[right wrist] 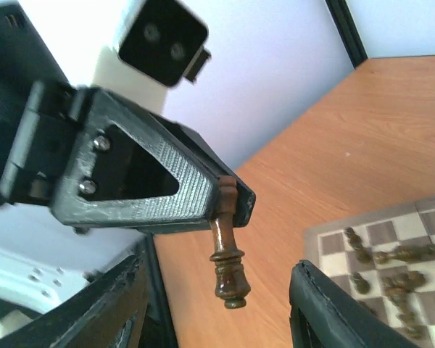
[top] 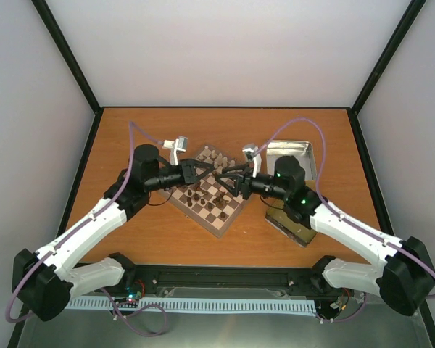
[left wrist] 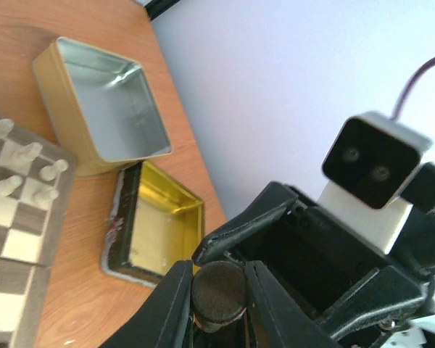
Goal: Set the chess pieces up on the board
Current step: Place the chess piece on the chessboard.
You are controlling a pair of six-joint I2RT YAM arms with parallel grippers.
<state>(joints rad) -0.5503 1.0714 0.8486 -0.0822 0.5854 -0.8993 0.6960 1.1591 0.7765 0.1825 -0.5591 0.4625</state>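
The board (top: 219, 220) lies turned like a diamond at the table's middle, with dark chess pieces (top: 203, 197) standing and lying on it. My left gripper (top: 203, 172) is shut on one dark chess piece (right wrist: 228, 272) by its round base (left wrist: 219, 290) and holds it in the air above the board. My right gripper (top: 230, 183) faces it, open, with its jaws either side of the held piece (right wrist: 217, 290) and not touching it. In the right wrist view several dark pieces (right wrist: 391, 264) show on the board's corner (right wrist: 326, 239), some lying down.
An open silver tin (top: 293, 156) stands right of the board, and it also shows in the left wrist view (left wrist: 101, 109). A gold-lined tin lid (top: 290, 221) lies nearer, under my right arm. Cream chessmen (left wrist: 22, 170) stand along the board's far edge.
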